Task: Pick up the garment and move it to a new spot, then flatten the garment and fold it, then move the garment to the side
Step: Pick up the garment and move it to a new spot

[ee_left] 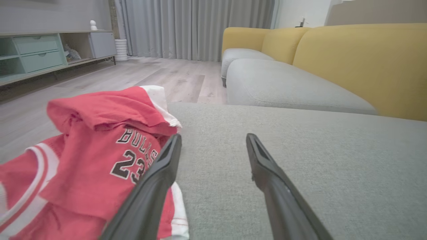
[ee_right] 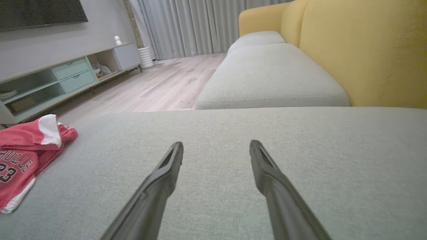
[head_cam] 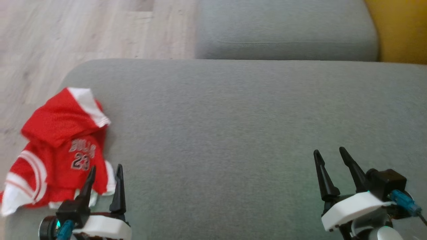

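The garment (head_cam: 60, 146) is a red jersey with white trim and the number 23, lying crumpled at the left edge of the grey cushion (head_cam: 233, 126). My left gripper (head_cam: 105, 169) stands open just at the garment's right side, near the cushion's front, with nothing between its fingers. In the left wrist view the garment (ee_left: 93, 156) lies to the left of the left gripper (ee_left: 213, 138), partly behind its left finger. My right gripper (head_cam: 328, 151) is open over bare cushion at the front right. The right wrist view has the garment (ee_right: 23, 156) far left of the right gripper (ee_right: 217, 143).
A second grey seat cushion (head_cam: 287, 30) lies beyond this one, with a yellow backrest (head_cam: 400, 30) at the right. Pale wooden floor (head_cam: 66, 33) runs to the left. A low cabinet (ee_right: 60, 80) and curtains (ee_left: 196, 26) stand across the room.
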